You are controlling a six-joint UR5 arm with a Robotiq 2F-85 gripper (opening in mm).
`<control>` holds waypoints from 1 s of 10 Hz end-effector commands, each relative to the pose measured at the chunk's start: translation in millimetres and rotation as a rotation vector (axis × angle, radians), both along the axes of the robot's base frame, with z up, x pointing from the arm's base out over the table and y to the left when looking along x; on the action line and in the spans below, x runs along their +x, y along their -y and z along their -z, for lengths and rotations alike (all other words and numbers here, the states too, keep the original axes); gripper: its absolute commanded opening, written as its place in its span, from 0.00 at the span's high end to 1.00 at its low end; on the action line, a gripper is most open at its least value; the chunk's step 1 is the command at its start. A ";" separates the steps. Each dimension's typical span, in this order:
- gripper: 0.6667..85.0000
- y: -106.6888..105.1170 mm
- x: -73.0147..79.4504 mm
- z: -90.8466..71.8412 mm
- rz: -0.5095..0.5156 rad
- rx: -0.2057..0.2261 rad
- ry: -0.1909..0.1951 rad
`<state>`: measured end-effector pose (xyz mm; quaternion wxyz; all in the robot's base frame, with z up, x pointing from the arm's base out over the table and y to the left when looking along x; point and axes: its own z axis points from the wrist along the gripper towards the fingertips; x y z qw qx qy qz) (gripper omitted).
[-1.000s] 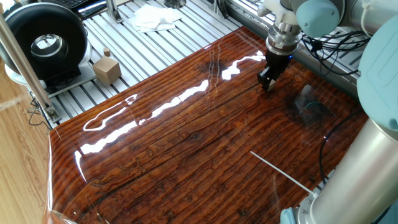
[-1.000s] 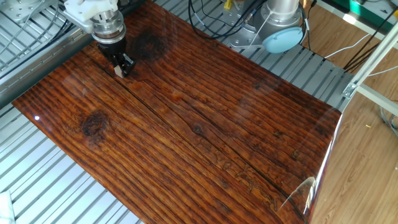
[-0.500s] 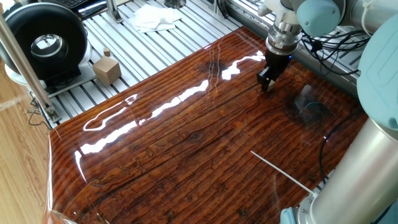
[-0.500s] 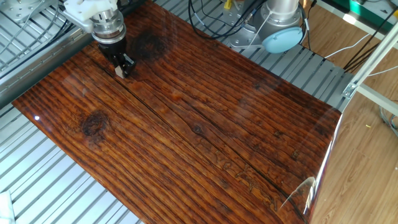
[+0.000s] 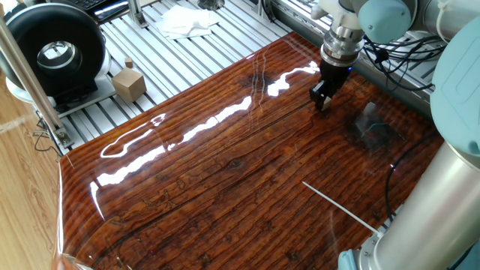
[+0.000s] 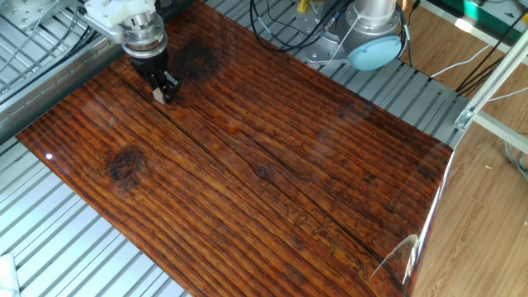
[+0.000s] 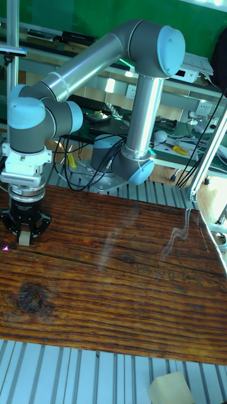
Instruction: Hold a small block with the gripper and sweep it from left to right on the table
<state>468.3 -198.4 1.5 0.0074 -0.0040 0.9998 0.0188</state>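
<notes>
We see nothing changed from a second ago: our gripper [image 7: 24, 235], in the frame's left middle, stays clenched on the small block [image 7: 24, 239] against the table [image 7: 126, 284], so the sweep hasn't begun.

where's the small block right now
The small block sits pinched in the hand at the table's far left end in the tall fixed view, low against the wood, above the dark knot.
</notes>
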 end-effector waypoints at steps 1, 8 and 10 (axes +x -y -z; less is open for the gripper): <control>1.00 -2.3 2.0 -1.1 0.008 0.014 0.008; 1.00 -7.3 2.8 -1.4 0.011 0.033 0.010; 1.00 -7.4 2.9 -1.4 0.011 0.033 0.010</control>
